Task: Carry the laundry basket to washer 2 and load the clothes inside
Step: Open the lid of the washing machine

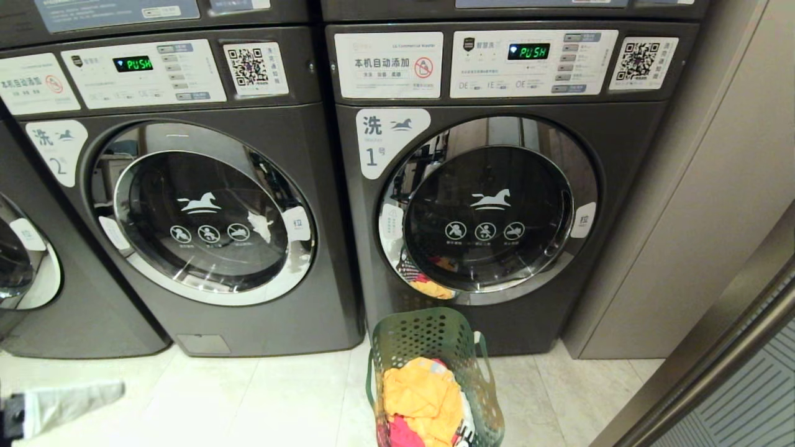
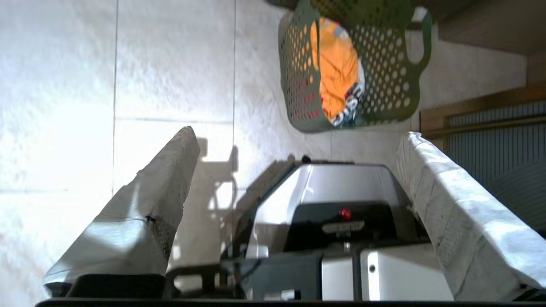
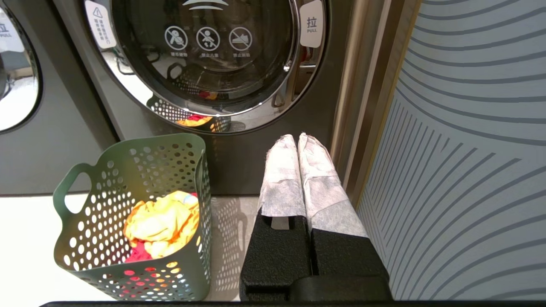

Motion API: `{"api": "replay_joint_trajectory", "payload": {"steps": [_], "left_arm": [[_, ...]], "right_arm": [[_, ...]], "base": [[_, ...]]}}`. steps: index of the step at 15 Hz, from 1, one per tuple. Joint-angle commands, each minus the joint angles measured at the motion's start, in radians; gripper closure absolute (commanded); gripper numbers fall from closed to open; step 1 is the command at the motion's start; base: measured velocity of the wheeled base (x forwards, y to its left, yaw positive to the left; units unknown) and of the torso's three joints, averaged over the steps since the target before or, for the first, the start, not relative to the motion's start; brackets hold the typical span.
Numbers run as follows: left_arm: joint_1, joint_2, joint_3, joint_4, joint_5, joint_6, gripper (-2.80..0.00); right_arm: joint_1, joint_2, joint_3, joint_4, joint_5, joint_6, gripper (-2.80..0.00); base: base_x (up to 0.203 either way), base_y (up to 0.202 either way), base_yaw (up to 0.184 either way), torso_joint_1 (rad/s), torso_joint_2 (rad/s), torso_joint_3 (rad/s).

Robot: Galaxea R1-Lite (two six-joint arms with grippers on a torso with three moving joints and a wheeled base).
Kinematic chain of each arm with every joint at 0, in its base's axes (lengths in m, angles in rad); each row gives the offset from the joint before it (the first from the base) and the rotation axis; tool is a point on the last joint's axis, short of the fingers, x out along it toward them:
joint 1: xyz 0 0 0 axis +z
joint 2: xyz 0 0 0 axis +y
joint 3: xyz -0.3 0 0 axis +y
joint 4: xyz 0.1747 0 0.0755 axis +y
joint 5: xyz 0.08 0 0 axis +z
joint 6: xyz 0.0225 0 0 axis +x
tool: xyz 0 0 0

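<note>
The dark green laundry basket [image 1: 415,335] stands on the floor in front of the washer labelled 1. In it lie the clothes [image 1: 421,397], yellow-orange over red-pink. Washer 2 [image 1: 205,214] is to the left with its round door shut. My left gripper [image 2: 299,133] is open and empty, low at the left, apart from the laundry basket [image 2: 384,85]; one of its fingers [image 1: 74,397] shows in the head view. My right gripper [image 3: 296,138] is shut on nothing, to the right of the laundry basket [image 3: 187,273], pointing at washer 1's base.
Washer 1 [image 1: 490,211] has its door shut. A third grey washer [image 1: 25,261] stands at the far left. A beige wall panel [image 1: 702,205] and a ribbed panel [image 3: 469,149] close off the right side. My own base [image 2: 341,192] lies under the left gripper.
</note>
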Motion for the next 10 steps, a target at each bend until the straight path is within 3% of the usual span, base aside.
{"api": "replay_joint_trajectory", "payload": {"steps": [1,3,6,10], "left_arm": [[-0.005,-0.033,-0.004,0.056,-0.004,-0.003,-2.8],[-0.03,-0.04,0.027,0.049,-0.033,-0.007,-2.8],[-0.04,-0.043,0.072,0.045,0.025,-0.006,-2.8],[-0.042,-0.042,0.08,0.044,0.034,-0.029,-2.8]], "right_arm": [[0.001,0.001,0.034,-0.002,-0.001,0.004,0.0],[0.001,0.001,0.034,-0.002,-0.001,0.001,0.0],[0.001,0.001,0.035,-0.002,0.0,-0.003,0.0],[0.001,0.001,0.034,-0.002,-0.001,-0.005,0.0]], "base": [[0.0,0.0,0.0,0.0,0.0,0.0],[0.0,0.0,0.0,0.0,0.0,0.0],[0.0,0.0,0.0,0.0,0.0,0.0],[0.0,0.0,0.0,0.0,0.0,0.0]]}}
